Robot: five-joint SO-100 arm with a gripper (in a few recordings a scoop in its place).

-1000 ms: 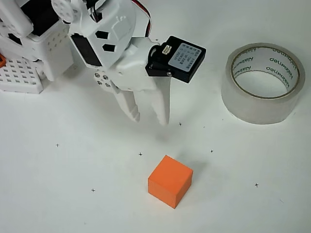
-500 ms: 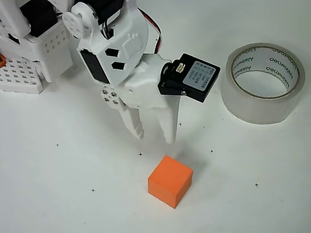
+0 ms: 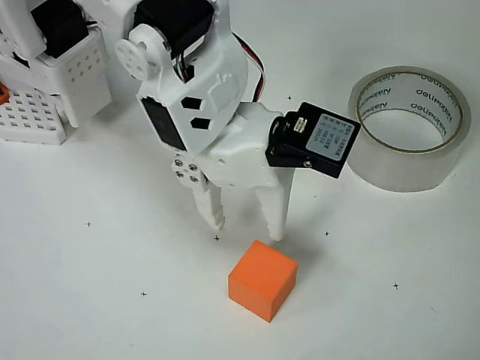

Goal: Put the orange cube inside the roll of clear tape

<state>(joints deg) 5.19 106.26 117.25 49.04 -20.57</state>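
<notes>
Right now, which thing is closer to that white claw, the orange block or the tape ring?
The orange cube: it lies on the table just below the open end effector, while the roll of clear tape sits farther off to the right.

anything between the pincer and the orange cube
No. In the overhead view only bare white table separates the open pincer from the orange cube.

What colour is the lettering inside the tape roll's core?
Green, on the whitish core of the roll of clear tape, in the overhead view.

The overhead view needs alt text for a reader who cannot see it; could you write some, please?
A white robot arm's gripper, jaws open, hangs just above an orange cube on a white table. A roll of clear tape lies at upper right.
</notes>
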